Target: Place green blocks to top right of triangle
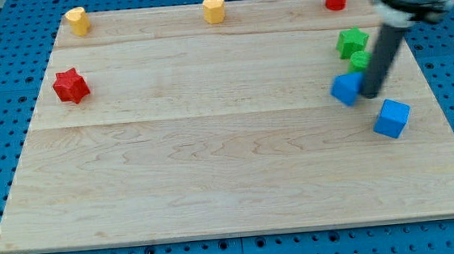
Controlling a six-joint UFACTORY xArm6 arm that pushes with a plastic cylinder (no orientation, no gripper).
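Green star block [352, 42] and smaller green block [359, 59] at bench [214, 168] right side, touching | tip [368, 95] just right of blue triangle-like block [346, 88] | blue cube [392, 118] lower right | no hand, rod only

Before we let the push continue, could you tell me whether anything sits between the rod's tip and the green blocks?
Nothing visible does. My tip sits at the right edge of the blue triangle block, just below the smaller green block, with the green star right above that. The blue cube lies lower right, out of the way.
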